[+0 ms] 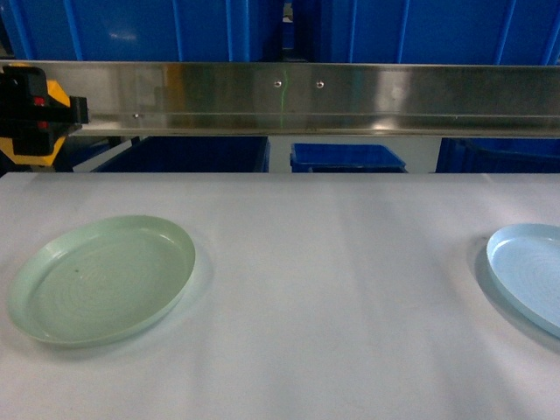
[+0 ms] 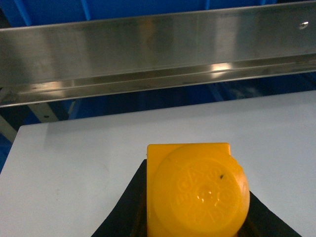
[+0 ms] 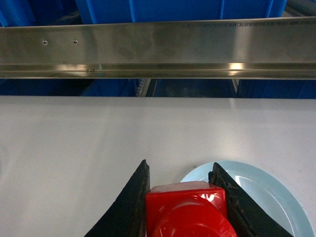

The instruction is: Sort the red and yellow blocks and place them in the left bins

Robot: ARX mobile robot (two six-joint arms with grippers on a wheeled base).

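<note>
One yellow block (image 2: 196, 190) sat clamped in the left gripper (image 2: 197, 217); one red block (image 3: 186, 210) in the right gripper (image 3: 185, 197). Two plates lay apart: green plate (image 1: 101, 278), blue plate (image 1: 529, 273).

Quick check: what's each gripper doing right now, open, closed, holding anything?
Left gripper: closed on the yellow block.
Right gripper: closed on the red block, above the blue plate.

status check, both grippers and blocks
Left gripper shut on yellow block. Right gripper shut on red block, above blue plate. Steel rail ahead.
</note>
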